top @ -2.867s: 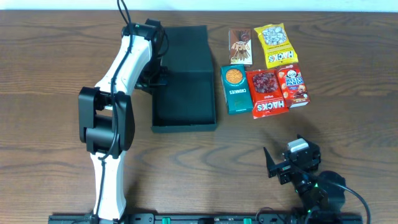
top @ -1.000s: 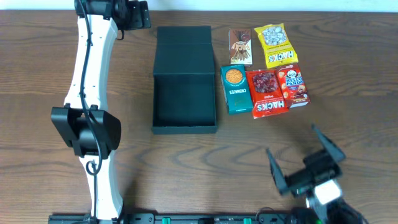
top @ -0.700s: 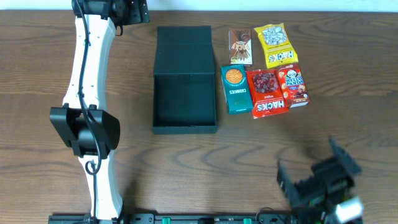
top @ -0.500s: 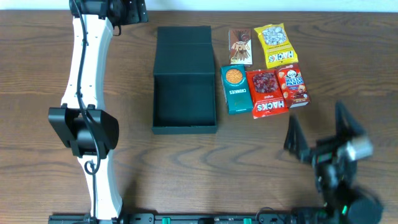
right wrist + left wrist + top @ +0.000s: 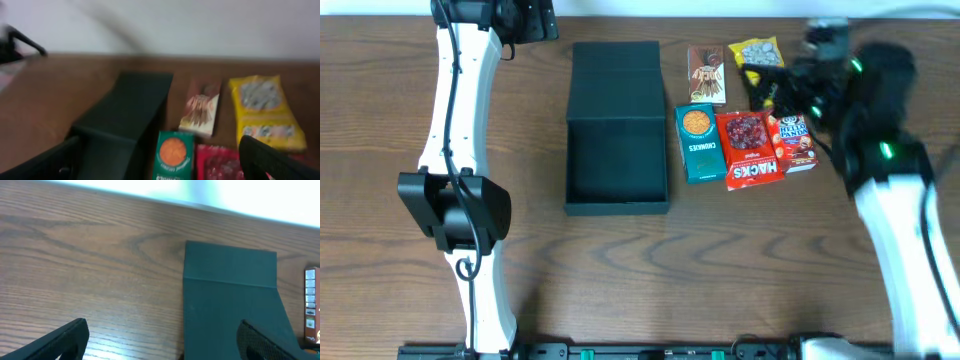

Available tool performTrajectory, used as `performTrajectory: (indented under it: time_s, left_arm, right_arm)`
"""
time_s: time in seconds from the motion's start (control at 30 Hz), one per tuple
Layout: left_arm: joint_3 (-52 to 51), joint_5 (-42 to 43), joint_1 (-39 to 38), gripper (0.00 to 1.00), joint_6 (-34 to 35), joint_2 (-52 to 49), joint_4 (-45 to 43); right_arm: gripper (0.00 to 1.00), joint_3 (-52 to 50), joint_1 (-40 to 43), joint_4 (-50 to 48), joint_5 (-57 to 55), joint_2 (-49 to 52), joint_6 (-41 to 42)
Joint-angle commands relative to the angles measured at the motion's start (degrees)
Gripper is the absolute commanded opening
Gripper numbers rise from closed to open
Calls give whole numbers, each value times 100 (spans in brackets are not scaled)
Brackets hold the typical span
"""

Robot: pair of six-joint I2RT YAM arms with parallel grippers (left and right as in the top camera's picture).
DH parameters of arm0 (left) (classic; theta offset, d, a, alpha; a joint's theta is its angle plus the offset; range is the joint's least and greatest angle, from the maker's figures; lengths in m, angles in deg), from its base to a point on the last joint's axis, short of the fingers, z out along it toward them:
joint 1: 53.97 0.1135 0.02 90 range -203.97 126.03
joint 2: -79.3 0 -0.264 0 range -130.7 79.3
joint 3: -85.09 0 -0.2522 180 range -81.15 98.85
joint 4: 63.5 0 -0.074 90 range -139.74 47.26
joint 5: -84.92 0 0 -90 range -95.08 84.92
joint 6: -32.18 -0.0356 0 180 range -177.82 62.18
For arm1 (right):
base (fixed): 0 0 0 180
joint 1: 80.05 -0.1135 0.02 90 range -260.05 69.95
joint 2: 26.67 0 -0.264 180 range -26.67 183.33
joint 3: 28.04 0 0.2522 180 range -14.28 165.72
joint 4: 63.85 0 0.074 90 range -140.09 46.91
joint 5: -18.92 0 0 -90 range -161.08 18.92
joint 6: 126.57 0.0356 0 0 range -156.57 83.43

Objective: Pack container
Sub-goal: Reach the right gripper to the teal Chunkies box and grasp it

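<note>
R gripper (image 5: 160, 159), wide and empty, hovers over tightly grouped snacks (image 5: 750, 155); risk: pinching two pkts or scattering neighbours.

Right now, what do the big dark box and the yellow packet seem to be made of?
The container looks like matte dark cardboard: flat panels, crisp folded edges, no shine. The yellow packet seems thin plastic film, judging by its puffy, uneven outline, though the view is blurred.

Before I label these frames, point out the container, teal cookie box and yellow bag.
container (image 5: 617, 165), overhead view, inside floor.
teal cookie box (image 5: 700, 146), overhead view, front face.
yellow bag (image 5: 265, 112), right wrist view, front face.
</note>
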Motion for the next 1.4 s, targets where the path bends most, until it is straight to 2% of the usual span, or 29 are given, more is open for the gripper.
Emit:
performTrajectory:
  time_s: [0.0,0.13,0.3,0.53,1.0,1.37]
  left_arm:
    - [114,-24,31,96,39,116,24]
    - [114,-22,31,96,39,116,44]
    - [114,-22,31,95,42,116,70]
    - [114,-22,31,95,39,116,120]
    - [114,-22,31,95,39,116,210]
    - [114,-22,31,95,37,116,216]
  right_arm:
    - [99,619,-186,435,149,796,-184]
    - [99,850,-544,723,68,1676,-420]
    - [99,850,-970,1060,-946,2450,-455]
    - [99,848,-1058,1147,-1117,3230,-584]
    - [99,848,-1130,1001,-1241,3624,-1093]
    - [99,848,-1419,890,-678,3624,-1093]
